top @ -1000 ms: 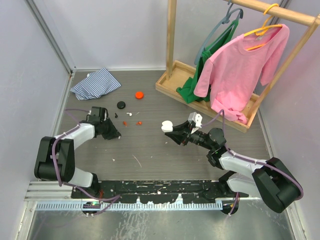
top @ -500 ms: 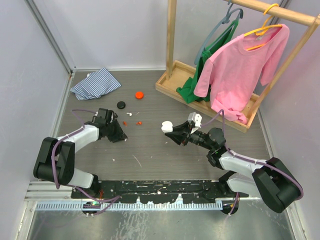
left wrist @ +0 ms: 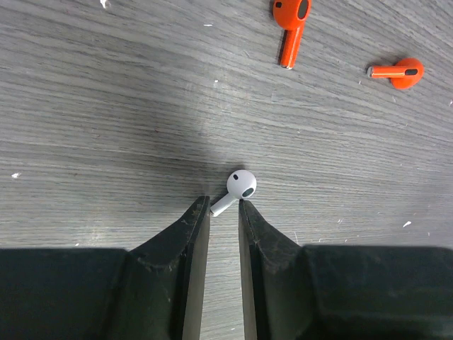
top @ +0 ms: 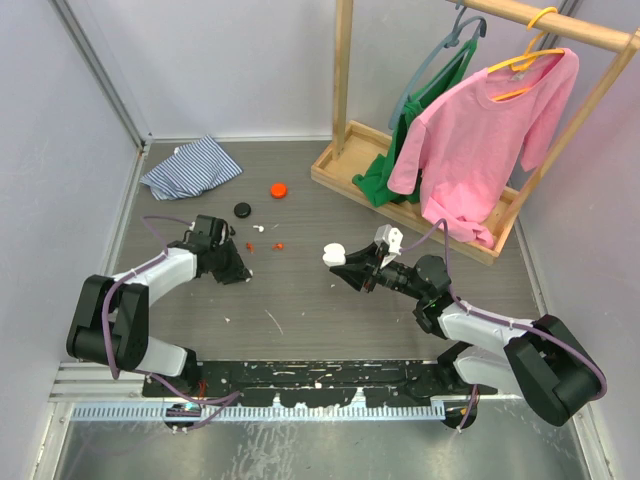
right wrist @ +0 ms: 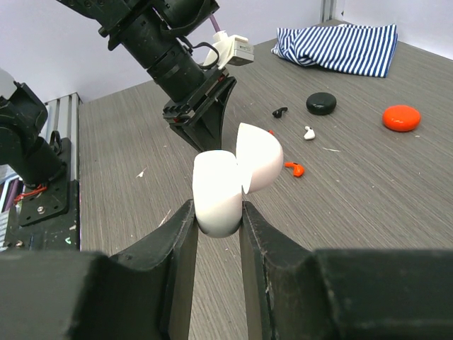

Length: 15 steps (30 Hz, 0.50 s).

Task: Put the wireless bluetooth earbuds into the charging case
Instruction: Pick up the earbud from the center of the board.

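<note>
Checking the left wrist view: left gripper (left wrist: 224, 205) is sitting low over the table (left wrist: 106, 106) with its jaws only a narrow slot apart, nothing clamped as far as I can judge. White earbud (left wrist: 238, 188) is lying flat on the table right at the fingertips. Its stem end is poking just into the mouth of the slot, while the bud head is pointing away from the gripper and skewing to one side. So the long axis is running diagonally to the fingers, not in line with them. That's the relation the pick depends on: the pads are going to be squeezing the thin stem at a slant, and only its very tip is inside. I'm judging it needs a little more advance before closing.

Two orange earbuds (left wrist: 289, 28) are lying farther out, well apart from the white one.

Right gripper (right wrist: 216, 212) is gripping the white charging case (right wrist: 216, 188) by its body, lid hinged open, holding it above the table right of centre. The left arm is clearly the nearer one to the earbud, and the case is waiting well to its right.
</note>
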Each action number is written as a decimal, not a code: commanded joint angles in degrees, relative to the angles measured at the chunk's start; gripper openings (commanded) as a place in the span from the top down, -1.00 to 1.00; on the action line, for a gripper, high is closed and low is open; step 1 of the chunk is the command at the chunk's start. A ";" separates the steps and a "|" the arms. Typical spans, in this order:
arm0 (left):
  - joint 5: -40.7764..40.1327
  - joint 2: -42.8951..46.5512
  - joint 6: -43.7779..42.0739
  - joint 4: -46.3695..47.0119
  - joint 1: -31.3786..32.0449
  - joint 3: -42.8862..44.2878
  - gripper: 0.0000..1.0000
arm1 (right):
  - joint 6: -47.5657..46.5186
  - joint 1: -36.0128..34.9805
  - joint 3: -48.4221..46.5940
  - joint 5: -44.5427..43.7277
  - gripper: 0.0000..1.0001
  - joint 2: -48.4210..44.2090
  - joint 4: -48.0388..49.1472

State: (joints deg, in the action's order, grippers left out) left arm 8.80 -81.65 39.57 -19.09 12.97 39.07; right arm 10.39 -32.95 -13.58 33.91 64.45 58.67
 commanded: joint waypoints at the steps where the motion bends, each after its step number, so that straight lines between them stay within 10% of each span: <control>1: 2.49 0.06 -0.24 1.83 -1.56 1.31 0.52 | -0.97 -0.28 -1.74 -0.41 0.98 -0.88 2.43; 15: 6.49 -0.63 0.15 3.92 -5.04 1.45 0.53 | -0.93 -0.27 -2.07 -0.10 0.98 -0.46 2.01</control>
State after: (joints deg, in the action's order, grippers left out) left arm 13.21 -82.21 39.64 -18.13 8.69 39.09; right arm 10.35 -32.95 -13.61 33.93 64.45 58.19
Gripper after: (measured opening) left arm 0.232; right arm 0.330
